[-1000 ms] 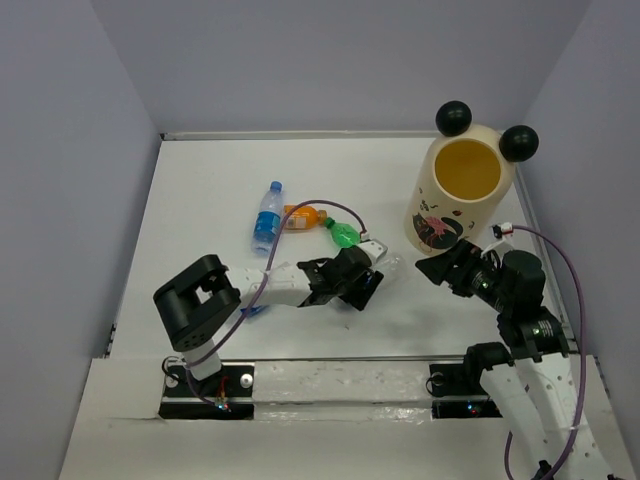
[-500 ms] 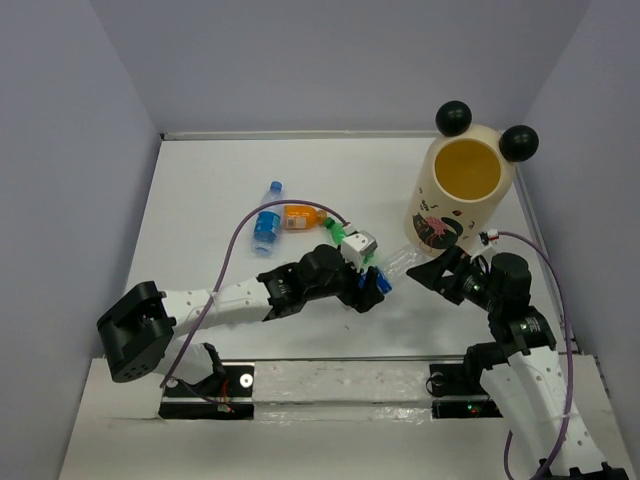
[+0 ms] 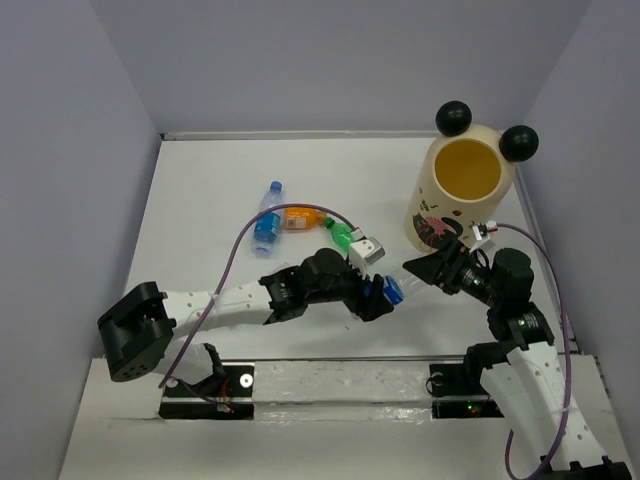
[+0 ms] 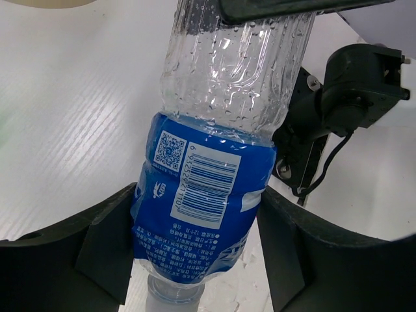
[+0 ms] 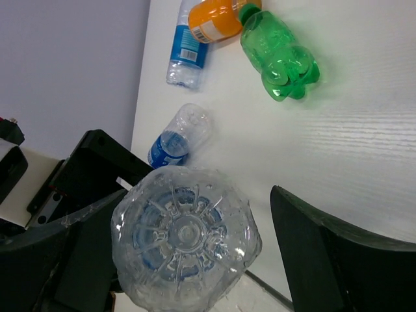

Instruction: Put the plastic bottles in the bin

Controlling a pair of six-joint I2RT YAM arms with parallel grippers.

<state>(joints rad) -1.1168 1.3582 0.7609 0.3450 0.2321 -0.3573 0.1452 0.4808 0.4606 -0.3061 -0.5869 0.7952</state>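
Note:
My left gripper (image 3: 377,297) (image 4: 195,255) is shut on a clear plastic bottle (image 4: 205,201) (image 3: 392,289) round its blue label, held off the table with its cap toward the wrist. The bottle's ribbed base (image 5: 185,239) sits between the fingers of my right gripper (image 3: 424,268) (image 5: 198,218), which is open, with a gap at the right finger (image 5: 338,257). A green bottle (image 3: 342,236) (image 5: 279,58), an orange bottle (image 3: 300,217) (image 5: 218,16) and a clear blue-labelled bottle (image 3: 267,222) (image 5: 185,55) lie together on the table. The cream bin (image 3: 445,215) stands upright at the back right.
Another clear bottle with a blue label (image 5: 175,140) lies on the table under the left arm. Grey walls close in the white table (image 3: 200,190) on the left, back and right. A purple cable (image 3: 240,240) loops above the left arm.
The left arm has stretched to the right, carrying the clear bottle toward the right gripper. The right gripper has swung left and now has its fingers round the bottle's base.

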